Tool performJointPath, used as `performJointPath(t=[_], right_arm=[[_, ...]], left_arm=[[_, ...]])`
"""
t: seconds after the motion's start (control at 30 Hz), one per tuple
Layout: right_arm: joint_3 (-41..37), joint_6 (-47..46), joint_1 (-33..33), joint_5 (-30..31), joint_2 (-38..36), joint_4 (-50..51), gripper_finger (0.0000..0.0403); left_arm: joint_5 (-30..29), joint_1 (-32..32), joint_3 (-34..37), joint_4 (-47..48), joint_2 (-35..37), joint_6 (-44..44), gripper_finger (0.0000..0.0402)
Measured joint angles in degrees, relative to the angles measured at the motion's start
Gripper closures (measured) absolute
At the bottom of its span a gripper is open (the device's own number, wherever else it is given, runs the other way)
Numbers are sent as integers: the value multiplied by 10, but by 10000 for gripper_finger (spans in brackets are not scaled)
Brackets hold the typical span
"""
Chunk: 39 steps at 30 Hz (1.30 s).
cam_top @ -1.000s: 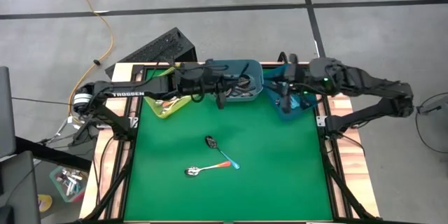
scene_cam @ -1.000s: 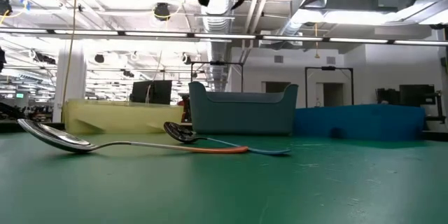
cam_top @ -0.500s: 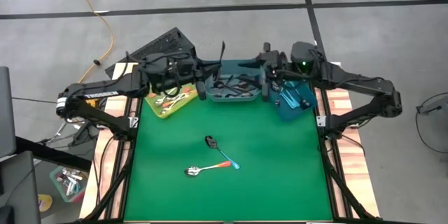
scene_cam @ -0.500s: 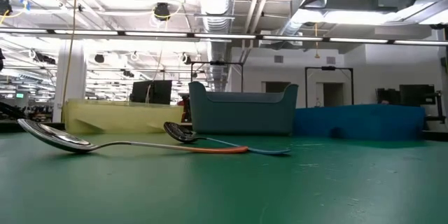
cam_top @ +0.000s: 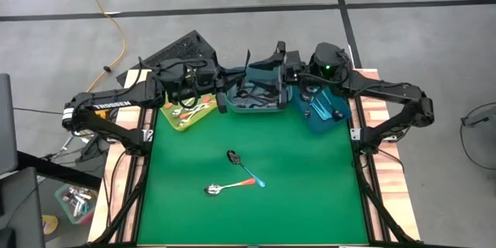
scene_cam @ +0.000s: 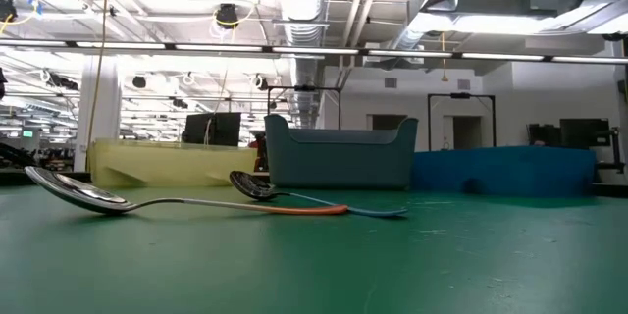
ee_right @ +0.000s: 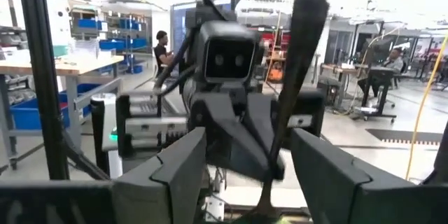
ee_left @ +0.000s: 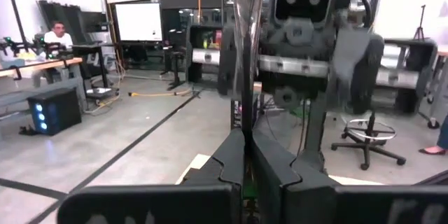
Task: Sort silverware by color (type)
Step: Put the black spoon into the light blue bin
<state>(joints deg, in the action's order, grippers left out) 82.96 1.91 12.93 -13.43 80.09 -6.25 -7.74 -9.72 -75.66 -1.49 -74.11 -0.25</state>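
Green matting (cam_top: 310,194) covers the table, and nearest the front of it lie two spoons crossed at their handle ends: an orange-handled spoon (cam_top: 225,187), its long axis running roughly left to right with the shiny bowl toward the robot's left, and a teal-handled spoon (cam_top: 244,167) lying on a diagonal, its dark bowl pointing toward the back of the table and its handle tip just beside the orange one. In the low view the orange-handled spoon's bowl (scene_cam: 74,190) rests on the mat and the handle stretches level across to the teal one (scene_cam: 324,201). Farther back, along the rear edge, stand three bins: a yellow-green bin (cam_top: 186,116) on the left, a grey-blue bin (cam_top: 242,107) in the middle holding several dark spoons, and a deeper blue bin (cam_top: 322,118) on the right. Above the middle bin the two arms face each other. The left gripper (cam_top: 246,70) is clamped tight on a plain dark metal spoon (ee_left: 246,21) that stands upright, its handle rising straight out of the closed fingers (ee_left: 273,164). The right gripper (cam_top: 277,56) hangs just beside it with its jaws spread wide, holding nothing; the upright spoon (ee_right: 294,77) shows between its fingers (ee_right: 178,164) without touching either.
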Motion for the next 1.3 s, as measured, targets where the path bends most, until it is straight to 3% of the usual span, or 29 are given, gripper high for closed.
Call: performJointPath(t=[0.83,1.03,1.3], right_arm=[[22,11,24,-2,-3,31,175],[22,27,68,-3,-3,54,175],[22,33,142,-92,-3,59,175]], left_arm=[[51,-32,0,-53,-20,37,401],[64,-54,0,-56,-20,38,401],[166,-126,0,-69,-20,28,401]])
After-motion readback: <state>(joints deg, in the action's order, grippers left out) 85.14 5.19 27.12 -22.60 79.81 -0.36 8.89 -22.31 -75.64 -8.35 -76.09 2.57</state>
